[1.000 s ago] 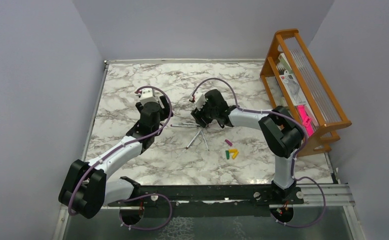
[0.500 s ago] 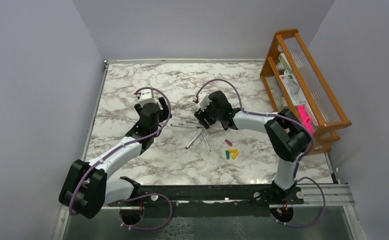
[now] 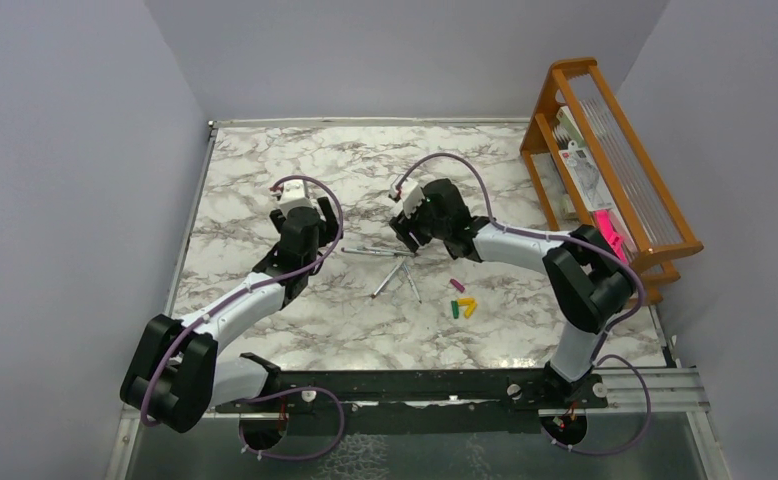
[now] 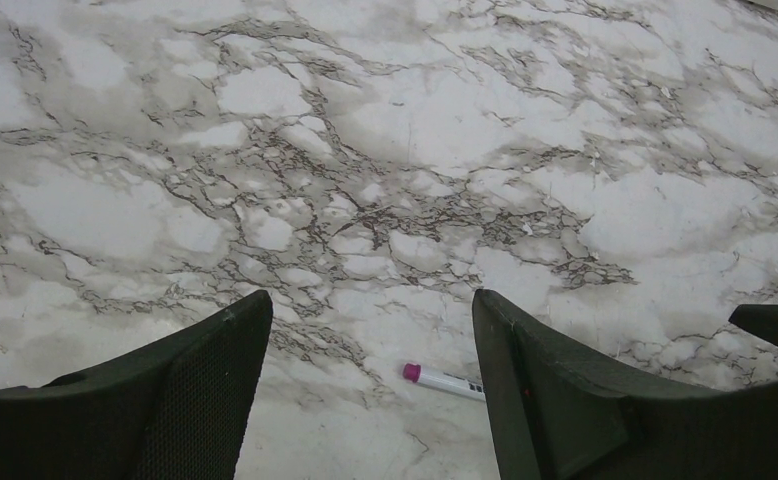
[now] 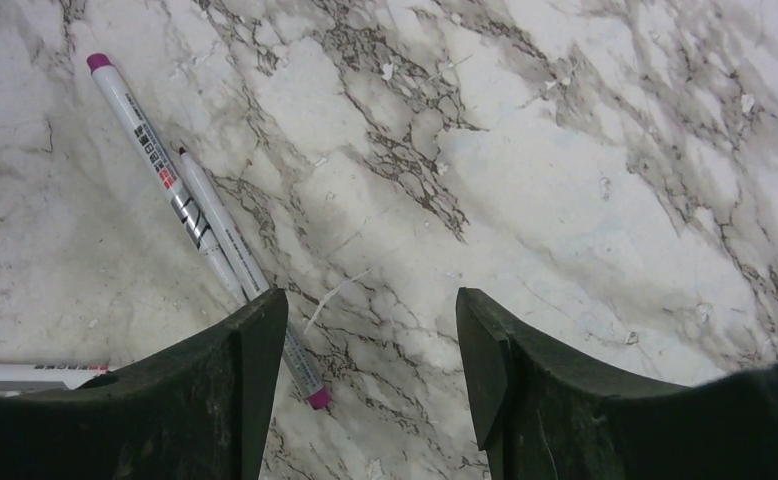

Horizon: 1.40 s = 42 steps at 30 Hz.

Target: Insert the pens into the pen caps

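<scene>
Several thin grey pens (image 3: 390, 268) lie fanned out at the middle of the marble table. The pen caps (image 3: 461, 300), magenta, yellow-orange and green, sit in a small cluster to their right. My right gripper (image 3: 406, 243) hangs open over the fan's upper end. In the right wrist view (image 5: 370, 295) two pens (image 5: 155, 160) run under its left finger, and one magenta end (image 5: 317, 399) lies between the jaws. My left gripper (image 3: 312, 240) is open at the left of the pens (image 4: 370, 300), with one magenta pen end (image 4: 412, 372) low between its fingers.
A wooden rack (image 3: 655, 240) holding papers and a pink item stands at the table's right edge. Grey walls close in the left, back and right sides. A third pen (image 5: 25, 375) shows at the bottom left of the right wrist view.
My right arm has risen slightly, and its jaws have widened a little. The left arm has barely moved. Pens and caps lie as before.
</scene>
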### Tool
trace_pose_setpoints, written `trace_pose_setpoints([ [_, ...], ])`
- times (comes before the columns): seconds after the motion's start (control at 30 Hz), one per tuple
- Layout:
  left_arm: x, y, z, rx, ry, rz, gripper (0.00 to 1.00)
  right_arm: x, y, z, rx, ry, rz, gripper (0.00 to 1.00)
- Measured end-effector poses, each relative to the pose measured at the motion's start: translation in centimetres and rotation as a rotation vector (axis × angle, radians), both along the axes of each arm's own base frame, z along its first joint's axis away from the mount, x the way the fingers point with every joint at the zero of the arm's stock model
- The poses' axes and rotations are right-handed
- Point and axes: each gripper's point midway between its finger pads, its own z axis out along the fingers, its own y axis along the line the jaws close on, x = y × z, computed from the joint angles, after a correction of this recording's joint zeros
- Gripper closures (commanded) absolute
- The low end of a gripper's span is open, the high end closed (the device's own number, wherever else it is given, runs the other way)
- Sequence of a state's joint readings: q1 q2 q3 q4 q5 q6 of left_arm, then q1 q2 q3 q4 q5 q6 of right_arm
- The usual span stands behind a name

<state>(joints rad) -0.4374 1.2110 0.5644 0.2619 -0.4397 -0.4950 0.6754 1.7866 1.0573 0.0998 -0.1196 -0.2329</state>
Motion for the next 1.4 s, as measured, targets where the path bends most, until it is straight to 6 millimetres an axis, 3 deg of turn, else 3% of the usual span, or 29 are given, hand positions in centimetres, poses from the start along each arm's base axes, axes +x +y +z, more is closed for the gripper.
trace_pose_setpoints([
  [0.33, -0.1, 0.5, -0.4, 0.011, 0.008, 0.008, 0.32, -1.6, 0.4, -3.2, -0.031, 0.064, 0.037, 0.38],
  [0.5, -0.2, 0.7, -0.6, 0.016, 0.01, 0.01, 0.32, -1.8, 0.4, -4.0, -0.035, 0.084, 0.038, 0.47],
  [0.8, -0.2, 1.2, -0.9, 0.021, 0.016, 0.02, 0.33, -1.8, 0.5, -5.6, -0.05, 0.118, 0.03, 0.49],
  [1.0, -0.3, 1.5, -1.2, 0.023, 0.021, 0.027, 0.33, -2.0, 0.7, -5.7, -0.052, 0.12, 0.031, 0.68],
  [1.2, -0.3, 1.6, -1.2, 0.023, 0.022, 0.031, 0.33, -1.7, 0.8, -5.7, -0.052, 0.119, 0.028, 0.96],
  [1.27, -0.2, 1.7, -1.2, 0.023, 0.022, 0.033, 0.25, -1.5, 0.9, -5.7, -0.052, 0.116, 0.024, 0.98],
  [1.33, -0.2, 1.7, -1.2, 0.02, 0.023, 0.036, 0.02, -1.4, 0.9, -5.6, -0.054, 0.114, 0.017, 0.98],
  [1.4, -0.2, 1.8, -1.3, -0.008, 0.025, 0.052, 0.01, -1.2, 0.8, -5.5, -0.055, 0.113, 0.004, 0.98],
])
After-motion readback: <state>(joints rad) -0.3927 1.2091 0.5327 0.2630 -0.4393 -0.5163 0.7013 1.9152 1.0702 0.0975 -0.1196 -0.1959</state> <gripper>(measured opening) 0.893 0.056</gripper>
